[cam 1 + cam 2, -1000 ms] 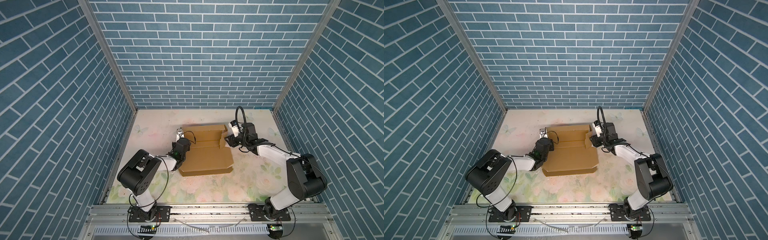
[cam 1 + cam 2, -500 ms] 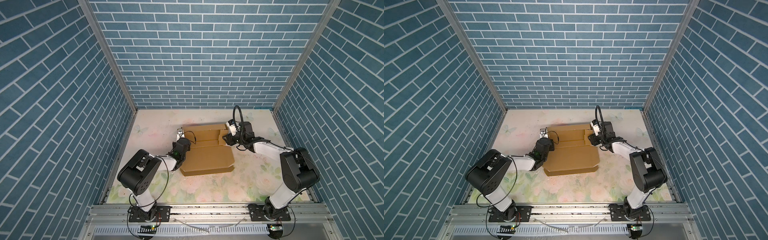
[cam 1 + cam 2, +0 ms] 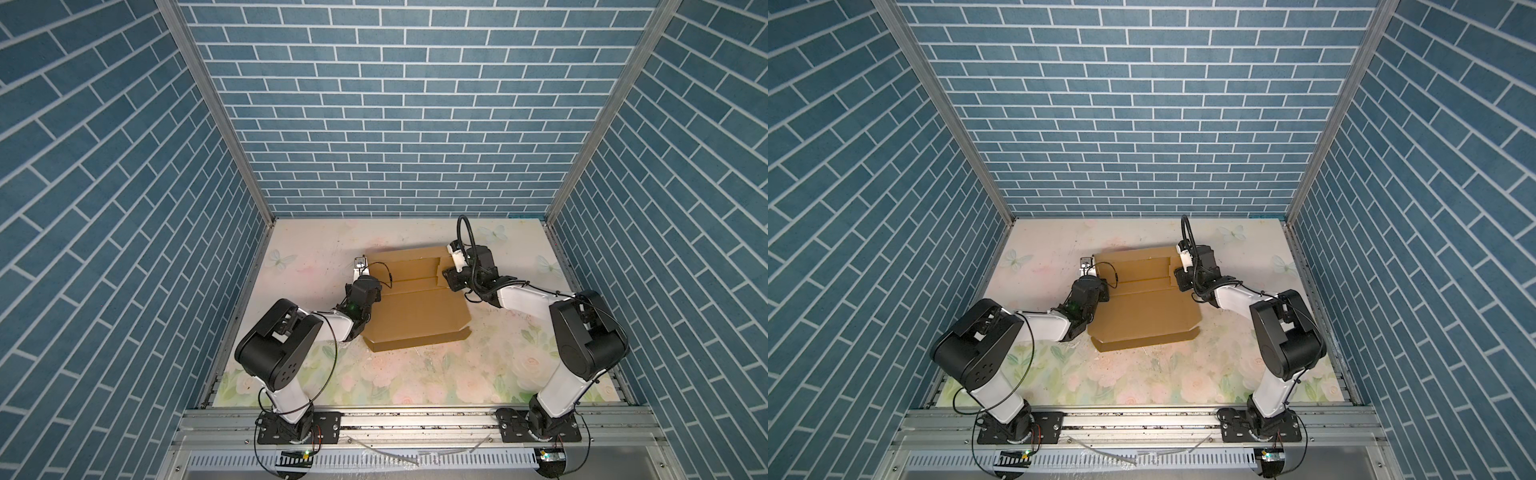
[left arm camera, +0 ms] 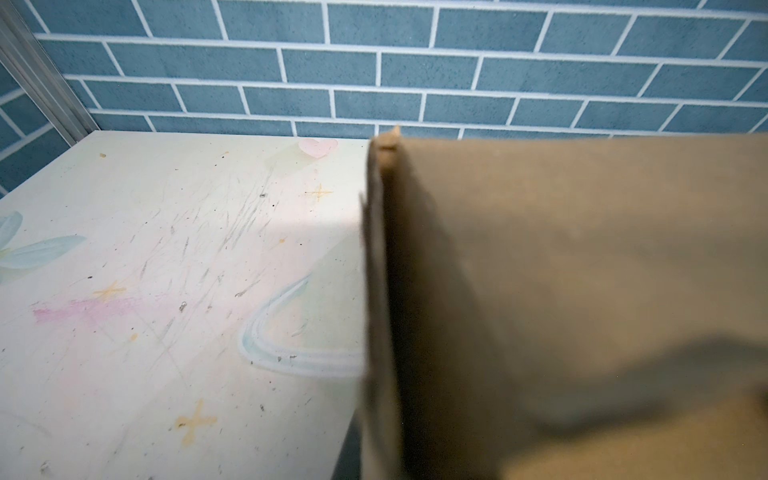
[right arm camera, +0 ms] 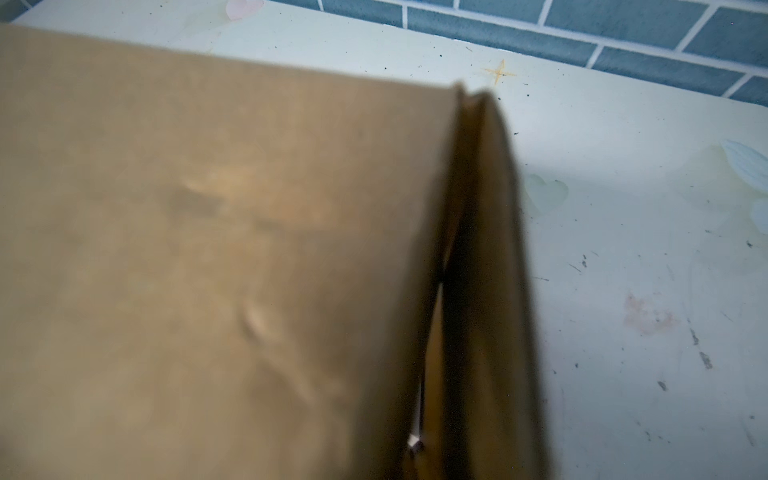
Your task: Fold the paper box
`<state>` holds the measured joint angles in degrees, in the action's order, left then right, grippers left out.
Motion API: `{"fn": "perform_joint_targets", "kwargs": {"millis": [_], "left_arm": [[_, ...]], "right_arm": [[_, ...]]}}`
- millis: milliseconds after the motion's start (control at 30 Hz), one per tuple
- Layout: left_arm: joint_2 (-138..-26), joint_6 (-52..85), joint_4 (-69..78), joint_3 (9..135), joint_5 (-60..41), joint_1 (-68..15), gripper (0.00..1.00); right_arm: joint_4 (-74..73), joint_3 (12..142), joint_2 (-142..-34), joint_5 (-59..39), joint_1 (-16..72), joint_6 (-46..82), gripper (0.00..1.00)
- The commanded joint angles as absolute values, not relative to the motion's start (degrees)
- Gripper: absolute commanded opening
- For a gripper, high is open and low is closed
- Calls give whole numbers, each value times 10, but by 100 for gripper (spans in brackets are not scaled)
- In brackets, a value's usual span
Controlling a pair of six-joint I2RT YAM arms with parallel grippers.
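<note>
The paper box (image 3: 415, 309) (image 3: 1142, 309) is plain brown cardboard lying mid-table, its back part raised and a wide panel lying toward the front. My left gripper (image 3: 370, 276) (image 3: 1096, 272) sits at the box's left side wall, shut on it. In the left wrist view that wall's edge (image 4: 380, 291) runs straight toward the camera. My right gripper (image 3: 446, 270) (image 3: 1177, 270) is at the right side wall. The right wrist view shows that doubled wall (image 5: 486, 249) running in toward the jaws, which are hidden from sight.
The floral table (image 3: 415, 374) is closed in by blue brick walls at the back and on both sides. An aluminium rail (image 3: 415, 419) carrying both arm bases runs along the front edge. A butterfly print (image 3: 492, 232) marks the back right of the table.
My right gripper has moved in and back along the box's right side wall, and its elbow has swung inward. The left arm and the box have hardly moved.
</note>
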<state>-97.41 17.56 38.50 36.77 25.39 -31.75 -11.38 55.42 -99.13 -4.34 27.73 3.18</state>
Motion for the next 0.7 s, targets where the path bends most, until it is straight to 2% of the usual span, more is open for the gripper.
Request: {"fn": "perform_joint_targets", "kwargs": {"millis": [0, 267, 433, 667], "left_arm": [[-987, 182, 351, 372, 227, -320, 0], [-991, 193, 349, 379, 221, -320, 0], [-991, 195, 350, 378, 221, -320, 0], [-990, 203, 345, 379, 224, -320, 0]], "right_arm": [[-137, 586, -1001, -2, 287, 37, 45], [-158, 586, -1010, 21, 297, 51, 39], [-167, 583, -1011, 33, 298, 56, 27], [-184, 571, -1012, 49, 298, 60, 16]]}}
